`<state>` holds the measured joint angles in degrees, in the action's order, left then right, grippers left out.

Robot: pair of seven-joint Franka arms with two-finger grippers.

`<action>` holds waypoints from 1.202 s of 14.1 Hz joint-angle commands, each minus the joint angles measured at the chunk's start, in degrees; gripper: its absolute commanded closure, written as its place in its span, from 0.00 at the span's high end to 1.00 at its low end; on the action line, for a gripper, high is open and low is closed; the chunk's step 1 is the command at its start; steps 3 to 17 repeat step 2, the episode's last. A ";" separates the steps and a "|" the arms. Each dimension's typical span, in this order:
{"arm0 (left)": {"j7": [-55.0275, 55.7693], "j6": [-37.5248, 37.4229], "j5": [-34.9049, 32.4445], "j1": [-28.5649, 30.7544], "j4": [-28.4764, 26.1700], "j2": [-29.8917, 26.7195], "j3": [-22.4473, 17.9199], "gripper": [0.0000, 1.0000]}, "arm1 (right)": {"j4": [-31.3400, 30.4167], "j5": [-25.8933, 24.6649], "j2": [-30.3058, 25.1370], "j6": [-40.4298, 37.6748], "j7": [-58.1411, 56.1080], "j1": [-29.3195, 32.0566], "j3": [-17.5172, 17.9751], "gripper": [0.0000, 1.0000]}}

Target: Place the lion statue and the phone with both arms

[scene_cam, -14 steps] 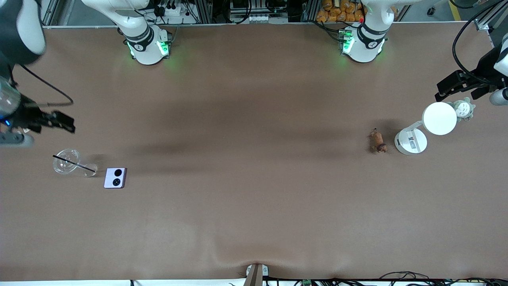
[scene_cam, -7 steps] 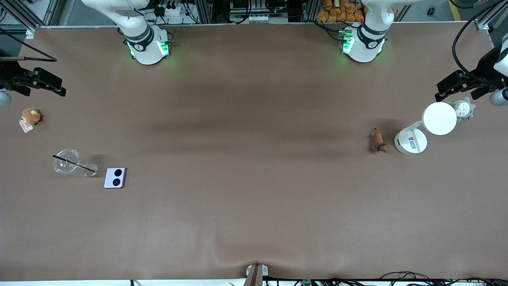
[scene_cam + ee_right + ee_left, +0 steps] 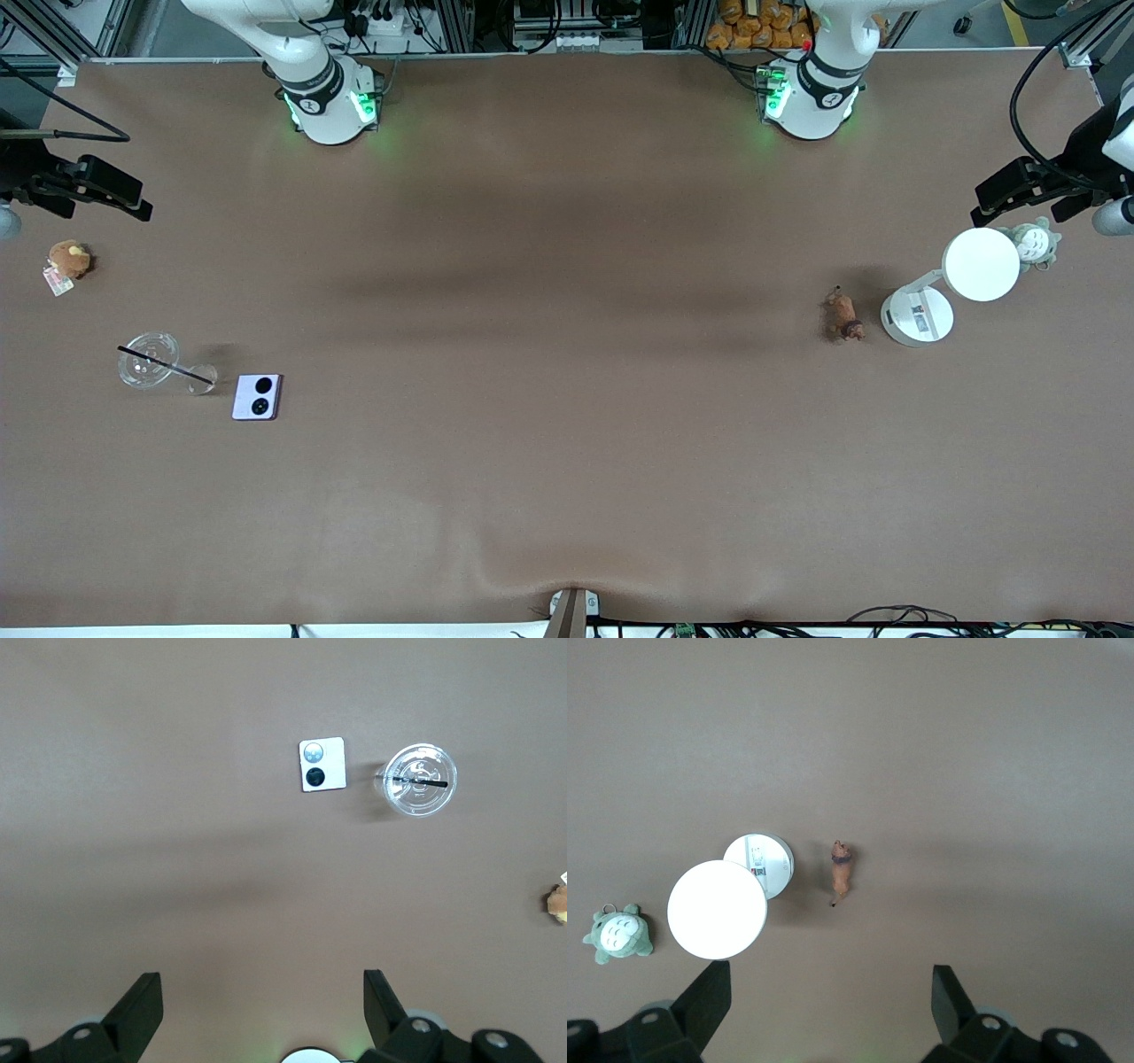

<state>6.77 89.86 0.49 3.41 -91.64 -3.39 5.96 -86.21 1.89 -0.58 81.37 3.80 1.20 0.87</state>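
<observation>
While cropped, right gripper [image 3: 115, 190], left gripper [image 3: 1005, 190]

No words, numbers or brand names can be read anywhere here. The lamp base [image 3: 918, 316] carries a small dark-printed sticker, but its print is too small to read. The tag beside the tan plush toy [image 3: 68, 259] is also unreadable. The phone [image 3: 257, 396] shows only two circles.
</observation>
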 commanded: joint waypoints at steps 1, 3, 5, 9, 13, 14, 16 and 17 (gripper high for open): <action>0.26 -0.82 0.92 0.37 0.76 0.23 0.19 1.00 | -0.36 0.65 -0.29 0.55 0.42 -0.14 -0.26 1.00; 0.26 -0.82 0.92 0.37 0.67 0.23 0.28 1.00 | -0.36 0.65 -0.21 0.46 0.42 -0.14 -0.35 1.00; 0.26 -0.82 0.92 0.37 0.67 0.23 0.28 1.00 | -0.36 0.65 -0.21 0.46 0.42 -0.14 -0.35 1.00; 0.26 -0.82 0.92 0.37 0.67 0.23 0.28 1.00 | -0.36 0.65 -0.21 0.46 0.42 -0.14 -0.35 1.00; 0.26 -0.82 0.92 0.37 0.67 0.23 0.28 1.00 | -0.36 0.65 -0.21 0.46 0.42 -0.14 -0.35 1.00; 0.26 -0.82 0.92 0.37 0.67 0.23 0.28 1.00 | -0.36 0.65 -0.21 0.46 0.42 -0.14 -0.35 1.00; 0.26 -0.82 0.92 0.37 0.67 0.23 0.28 1.00 | -0.36 0.65 -0.21 0.46 0.42 -0.14 -0.35 1.00; 0.26 -0.82 0.92 0.37 0.67 0.23 0.28 1.00 | -0.36 0.65 -0.21 0.46 0.42 -0.14 -0.35 1.00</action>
